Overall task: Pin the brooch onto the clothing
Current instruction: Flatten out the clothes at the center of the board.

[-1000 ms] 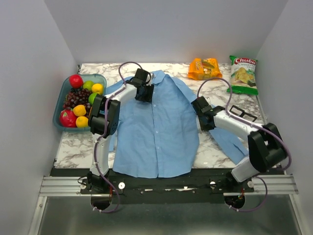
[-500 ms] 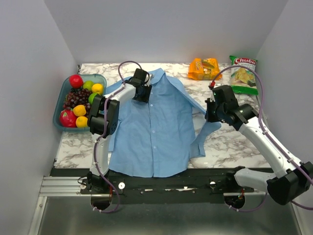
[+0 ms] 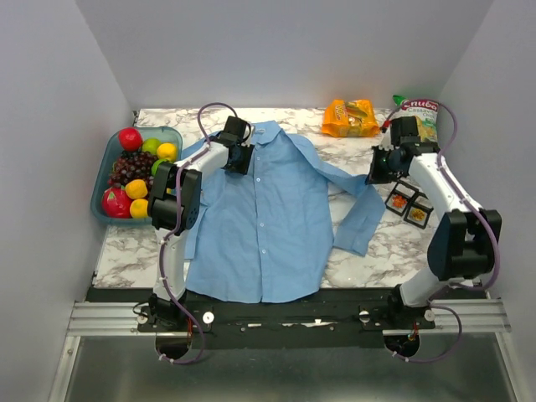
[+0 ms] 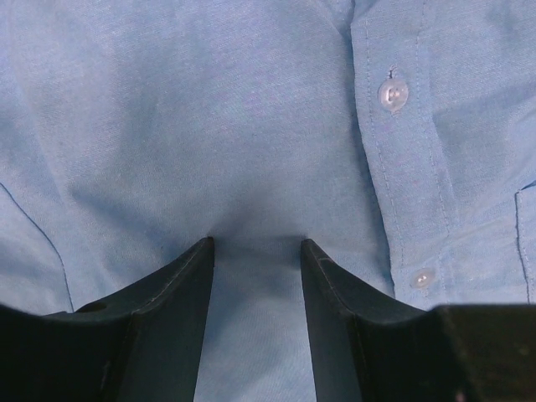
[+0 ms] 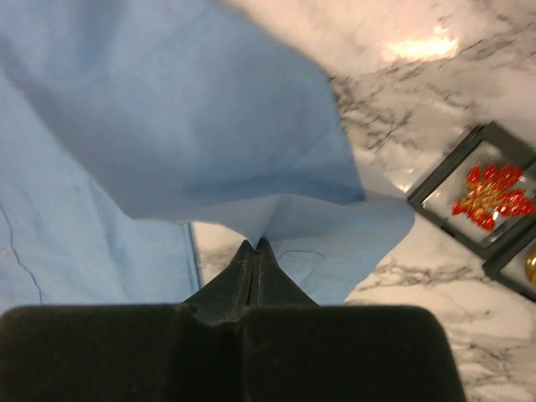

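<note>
The clothing, a light blue shirt (image 3: 268, 218), lies front up on the marble table. My left gripper (image 3: 237, 159) stands open just below the collar, its fingertips (image 4: 205, 247) pressed onto the cloth (image 4: 209, 109) left of the button row. My right gripper (image 3: 377, 174) is shut on a fold of the shirt's right sleeve (image 5: 167, 109), pinched at the tips (image 5: 255, 244) and held lifted off the table. The brooch (image 5: 492, 194), red with gold bits, sits in a small black square tray (image 3: 399, 201) just right of that gripper.
A second black tray (image 3: 417, 213) holding a gold piece lies beside the first. A teal bowl (image 3: 102, 180) of fruit stands at the left edge. An orange snack bag (image 3: 350, 117) and a green chips bag (image 3: 421, 121) lie at the back right.
My right arm has swung from the near right toward the back right, drawing the sleeve out sideways and uncovering the two black trays. The left gripper has stayed by the collar.
</note>
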Robot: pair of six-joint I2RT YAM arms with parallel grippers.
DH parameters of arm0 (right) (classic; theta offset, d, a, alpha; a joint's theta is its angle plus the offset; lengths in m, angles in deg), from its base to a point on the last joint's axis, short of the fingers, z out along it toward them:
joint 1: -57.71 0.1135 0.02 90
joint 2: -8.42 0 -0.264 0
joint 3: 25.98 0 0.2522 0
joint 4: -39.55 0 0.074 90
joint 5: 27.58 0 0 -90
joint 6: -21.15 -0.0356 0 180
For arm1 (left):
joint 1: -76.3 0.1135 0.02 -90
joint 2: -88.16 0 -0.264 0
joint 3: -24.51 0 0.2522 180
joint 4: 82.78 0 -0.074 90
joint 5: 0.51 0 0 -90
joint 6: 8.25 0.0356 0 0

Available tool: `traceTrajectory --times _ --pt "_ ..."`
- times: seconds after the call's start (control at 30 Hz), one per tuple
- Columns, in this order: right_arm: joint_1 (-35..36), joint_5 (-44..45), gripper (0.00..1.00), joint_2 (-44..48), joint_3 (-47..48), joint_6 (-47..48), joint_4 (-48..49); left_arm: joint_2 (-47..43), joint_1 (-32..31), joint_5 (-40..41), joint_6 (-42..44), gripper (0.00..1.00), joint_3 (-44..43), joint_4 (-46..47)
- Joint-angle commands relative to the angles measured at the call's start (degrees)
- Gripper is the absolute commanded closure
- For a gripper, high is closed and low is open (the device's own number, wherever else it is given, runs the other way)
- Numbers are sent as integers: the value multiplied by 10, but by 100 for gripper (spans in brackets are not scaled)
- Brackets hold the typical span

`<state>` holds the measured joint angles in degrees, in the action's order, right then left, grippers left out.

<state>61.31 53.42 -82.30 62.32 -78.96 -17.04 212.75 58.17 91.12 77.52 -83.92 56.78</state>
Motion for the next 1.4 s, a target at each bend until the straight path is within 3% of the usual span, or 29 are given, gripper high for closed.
traceTrajectory --times 0.0,0.23,0.57,0.73,1.07,1.1,1.23,1.27,1.37 --pt "-56 -37 99 -75 79 20 16 -8 4 31 16 46 11 -25" --pt "-117 -73 99 -203 214 -8 22 -4 4 45 24 46 12 -27" --pt "-151 -77 99 -340 357 -45 20 -6 5 54 36 46 12 -29" --pt "-164 -67 99 -365 394 -64 20 -8 5 60 40 46 9 -34" --pt "-169 -21 99 -335 370 -84 52 -33 -3 62 40 43 4 -40" --pt "-168 -33 94 -334 369 -83 52 -41 -6 56 40 42 4 -40" --pt "-160 -64 39 -292 323 -75 64 -66 -22 30 48 25 2 -36" --pt "-156 -60 34 -264 309 -68 71 -72 -29 26 48 19 1 -35" --pt "-133 -30 26 -222 258 -41 85 -96 -39 17 45 13 0 -31"
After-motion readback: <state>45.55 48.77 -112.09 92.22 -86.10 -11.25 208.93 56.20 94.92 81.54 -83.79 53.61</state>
